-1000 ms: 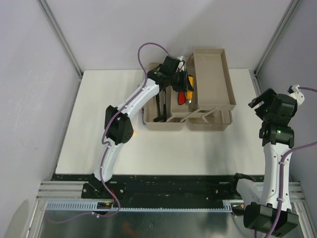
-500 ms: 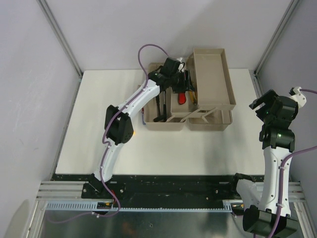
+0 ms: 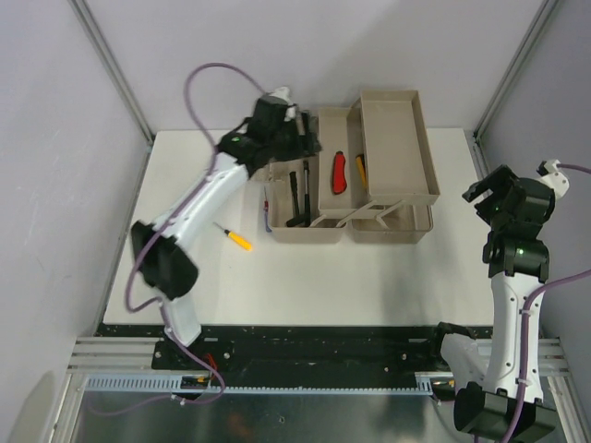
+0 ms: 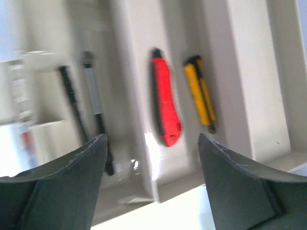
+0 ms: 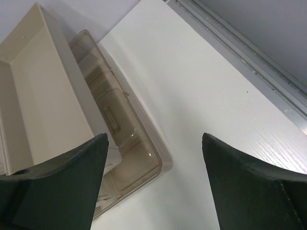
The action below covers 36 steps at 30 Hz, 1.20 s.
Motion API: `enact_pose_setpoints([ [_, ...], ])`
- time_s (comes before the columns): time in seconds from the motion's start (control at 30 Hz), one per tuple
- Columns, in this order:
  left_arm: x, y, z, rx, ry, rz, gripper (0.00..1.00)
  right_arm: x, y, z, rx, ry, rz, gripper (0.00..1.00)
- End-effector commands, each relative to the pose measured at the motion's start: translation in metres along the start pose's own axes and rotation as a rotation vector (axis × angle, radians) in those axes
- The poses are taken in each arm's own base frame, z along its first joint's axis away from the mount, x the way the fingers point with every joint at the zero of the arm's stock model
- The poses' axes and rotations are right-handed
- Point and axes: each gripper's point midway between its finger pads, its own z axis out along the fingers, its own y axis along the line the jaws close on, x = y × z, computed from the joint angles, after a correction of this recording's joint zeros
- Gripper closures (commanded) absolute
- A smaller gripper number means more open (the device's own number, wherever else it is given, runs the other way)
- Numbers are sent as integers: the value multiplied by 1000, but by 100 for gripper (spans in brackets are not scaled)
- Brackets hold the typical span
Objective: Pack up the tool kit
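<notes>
Toolbox sits far-middle on the table, trays folded out. Left gripper hovers above, jaws wide, empty. The view is blurred, with red tool beside yellow tool. Right gripper has jaws wide, empty; lid partly hidden under a tray.

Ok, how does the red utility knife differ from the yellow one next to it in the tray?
The red utility knife is thick with a bulging body, while the yellow utility knife is slim and straight. The red one looks a little longer. It also lies on the side nearer the black tools, with the yellow one beyond it. Both lie flat, lengthwise and apart in the same tray.
</notes>
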Motion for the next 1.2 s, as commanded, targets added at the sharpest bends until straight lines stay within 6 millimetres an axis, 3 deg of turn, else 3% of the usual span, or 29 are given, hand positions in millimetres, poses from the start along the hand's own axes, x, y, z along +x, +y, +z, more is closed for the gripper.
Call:
enact_pose_setpoints([
  [0.0, -16, 96, -48, -259, -113, -52, 14, -12, 28, -3, -130, -39, -45, 15],
  [0.1, 18, 156, -63, -390, -67, -117, 3, -15, 49, -8, -230, -48, -79, 14],
  [0.23, 73, 215, -71, -516, 30, -218, 1, -13, 82, -16, -376, -40, -139, 13],
  [0.4, 132, 254, -73, -642, 117, -336, 0, -6, 121, -29, -518, -31, -234, 13],
  [0.57, 170, 276, -64, -717, 200, -418, 5, 10, 156, -49, -624, -28, -328, 13],
  [0.77, 174, 297, -44, -786, 221, -398, 26, 18, 167, -56, -634, -30, -352, 13],
  [1.0, 170, 312, -26, -821, 210, -402, 44, 24, 171, -60, -645, -25, -363, 13],
  [1.17, 169, 317, -20, -823, 219, -379, 66, 31, 178, -62, -671, -10, -382, 13],
])
